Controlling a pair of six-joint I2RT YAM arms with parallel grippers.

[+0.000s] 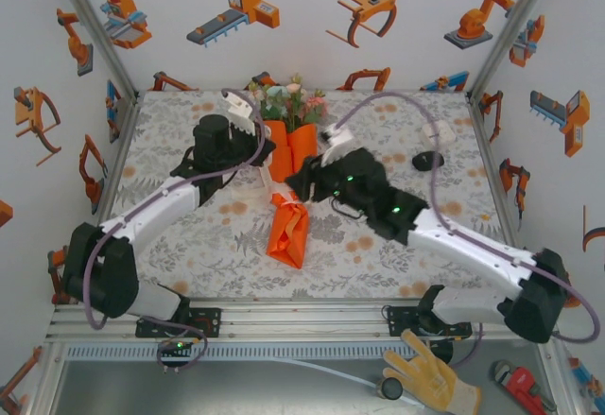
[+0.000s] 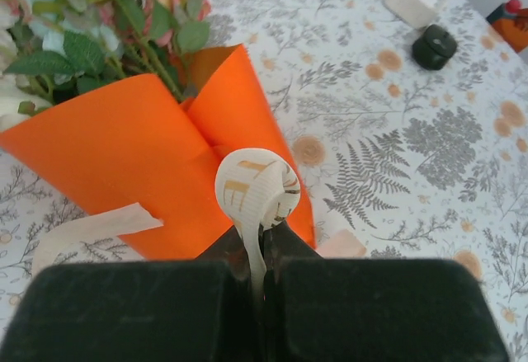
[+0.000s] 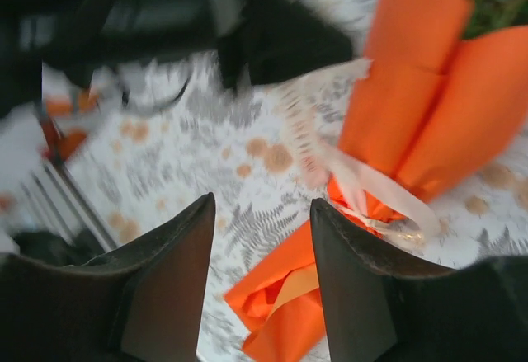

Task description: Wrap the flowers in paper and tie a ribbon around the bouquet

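Pinching a limp, narrow cream ribbon [image 2: 257,189] into a small loop, the left claw [image 2: 257,255] is pressed tight just beside the bouquet [image 2: 124,156], an orange paper cone lying on the floral counter [image 2: 396,131]. The right claw [image 3: 262,213] stands spread and empty near its ribbon-wrapped waist. It looks best to hold the loop taut and take the loose tail close to the knot.

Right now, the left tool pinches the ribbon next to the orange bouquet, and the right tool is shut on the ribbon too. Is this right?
Not quite. The right tool is open and holds nothing, as the right wrist view shows. The left tool does pinch the ribbon next to the orange bouquet.
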